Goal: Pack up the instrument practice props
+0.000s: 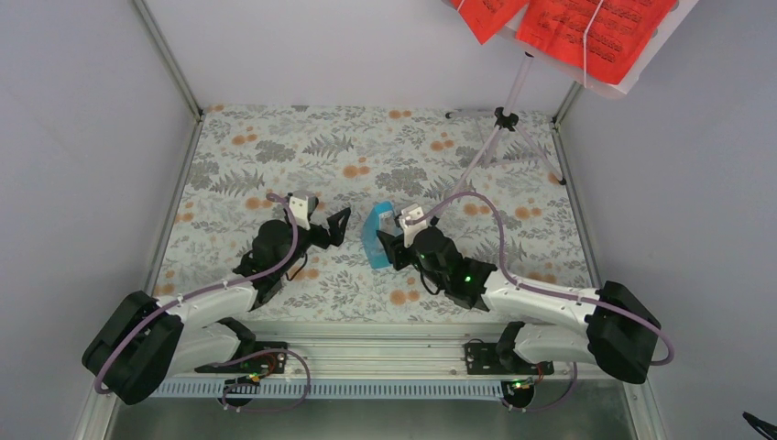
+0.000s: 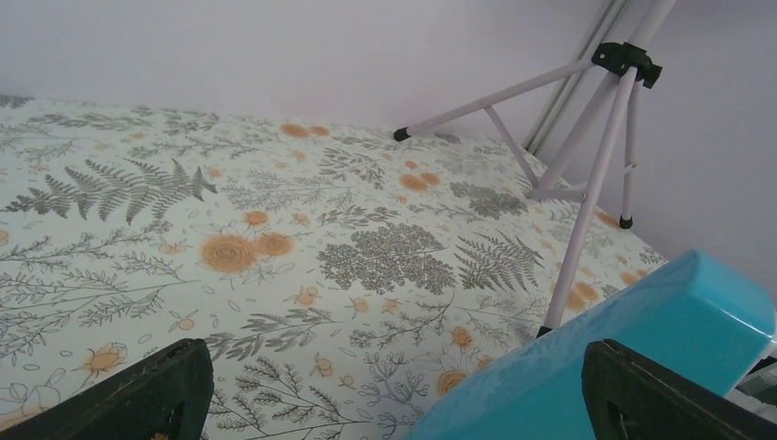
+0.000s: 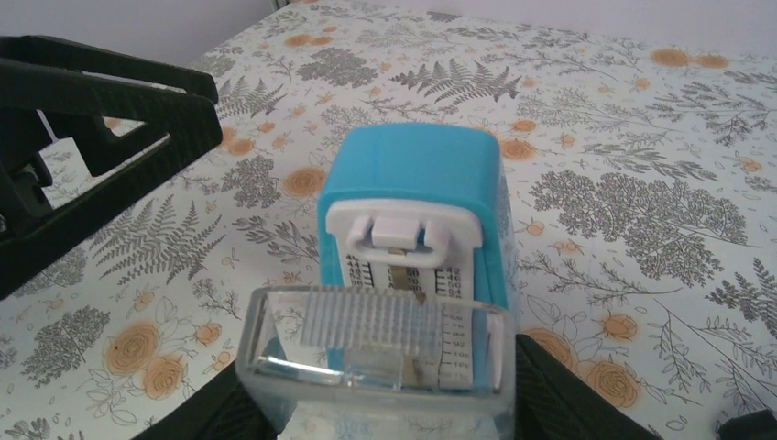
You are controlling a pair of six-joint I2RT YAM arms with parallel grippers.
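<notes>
My right gripper point(image 1: 387, 241) point(image 3: 380, 408) is shut on the clear cover of the small light-blue metronome point(image 1: 373, 240) point(image 3: 412, 170), black fingers pressed on both sides of the cover. The metronome's white scale face points up in the right wrist view. My left gripper point(image 1: 337, 225) point(image 2: 394, 403) stands open just left of the metronome point(image 2: 641, 339), whose blue body reaches in past the right finger. The pale lilac tripod music stand point(image 1: 499, 137) point(image 2: 596, 156) stands at the back right. Bright red sheet-music pages point(image 1: 586, 23) lie on its desk at the top edge.
The table carries a floral cloth point(image 1: 275, 147). Grey walls and metal frame posts point(image 1: 169, 60) close in the left, back and right. The stand's tripod legs point(image 1: 541, 156) spread across the back right corner. My left gripper's black finger point(image 3: 101, 119) shows at the right wrist view's left.
</notes>
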